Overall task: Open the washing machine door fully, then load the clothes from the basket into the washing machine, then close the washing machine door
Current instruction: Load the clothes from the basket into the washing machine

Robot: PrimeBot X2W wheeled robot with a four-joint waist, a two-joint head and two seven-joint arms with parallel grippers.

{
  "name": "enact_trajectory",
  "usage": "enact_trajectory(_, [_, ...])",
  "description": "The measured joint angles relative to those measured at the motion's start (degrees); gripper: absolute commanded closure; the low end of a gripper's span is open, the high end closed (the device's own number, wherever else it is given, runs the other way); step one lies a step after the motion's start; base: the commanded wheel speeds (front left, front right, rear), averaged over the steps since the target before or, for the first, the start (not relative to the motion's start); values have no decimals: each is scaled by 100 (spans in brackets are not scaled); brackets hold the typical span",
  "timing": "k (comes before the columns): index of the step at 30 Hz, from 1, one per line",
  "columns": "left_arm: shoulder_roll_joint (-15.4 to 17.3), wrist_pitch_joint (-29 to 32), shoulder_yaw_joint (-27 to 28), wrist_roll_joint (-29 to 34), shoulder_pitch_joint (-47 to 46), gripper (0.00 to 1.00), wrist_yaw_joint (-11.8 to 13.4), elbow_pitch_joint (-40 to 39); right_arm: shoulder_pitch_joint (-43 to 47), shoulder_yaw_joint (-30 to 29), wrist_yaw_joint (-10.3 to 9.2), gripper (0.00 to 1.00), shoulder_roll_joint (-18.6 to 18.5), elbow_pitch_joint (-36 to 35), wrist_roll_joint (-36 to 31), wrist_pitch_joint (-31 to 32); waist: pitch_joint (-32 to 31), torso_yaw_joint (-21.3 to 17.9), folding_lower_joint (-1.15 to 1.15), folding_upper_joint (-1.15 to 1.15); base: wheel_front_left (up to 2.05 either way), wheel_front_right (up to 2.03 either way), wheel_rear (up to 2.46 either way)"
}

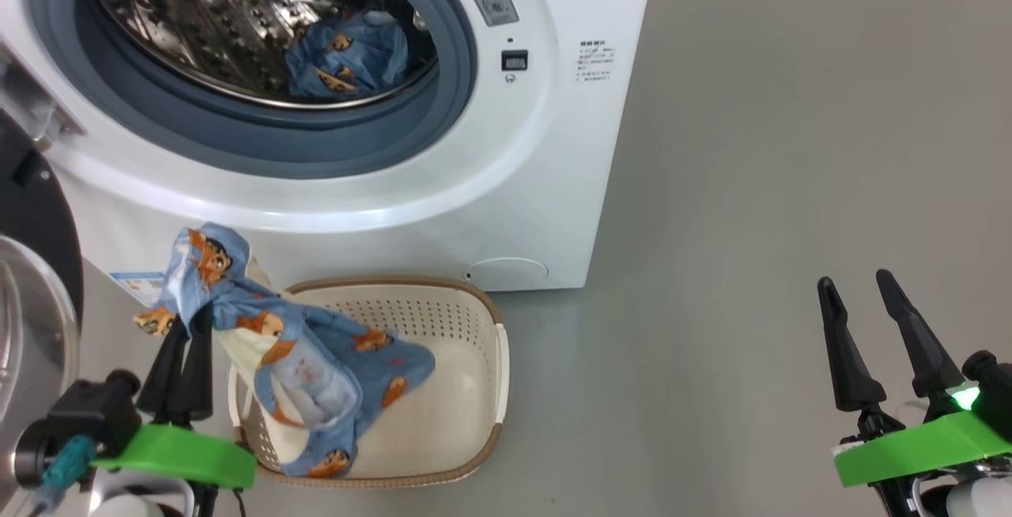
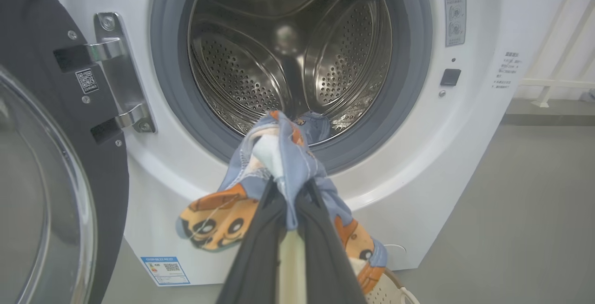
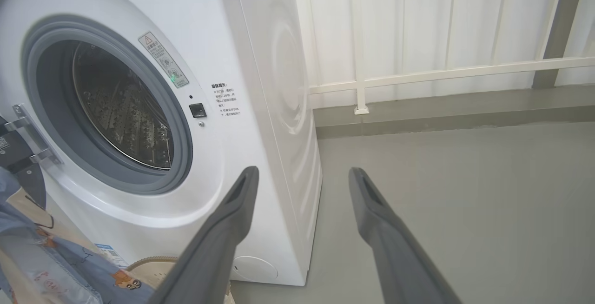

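Clothes (image 1: 300, 359) in a blue cartoon print hang from the left gripper (image 1: 188, 339), whose jaws are pressed together on a bunched upper fold. The fabric trails down over the cream basket (image 1: 474, 296), and its lower end hangs in the air above the basket. The basket stands on the grey floor (image 1: 751, 145) just in front of the washing machine (image 1: 506, 185). Another printed garment (image 1: 348, 58) lies low inside the steel drum (image 1: 198, 19). The washing machine door (image 1: 32, 209) stands swung open at the left. The right gripper (image 1: 854, 278) hangs over bare floor, well to the machine's right, its jaws spread and gripping nothing.
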Motion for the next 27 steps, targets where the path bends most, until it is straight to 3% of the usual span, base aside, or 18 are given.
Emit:
enact_trajectory(9, [-131,-14,185,148,702,100,0,-864,76,-80,0,0,-4,-10,-1,0,-119,38,1,0,0,0,0])
enact_trajectory(17, [-221,-14,304,176,828,100,0,-1121,149,-153,0,0,-1,-75,-2,0,34,19,1,0,0,0,0])
enact_trajectory(27, [-69,-14,304,229,-177,100,0,-1067,-89,-155,0,0,65,-103,-1,0,506,-93,2,0,0,0,0])
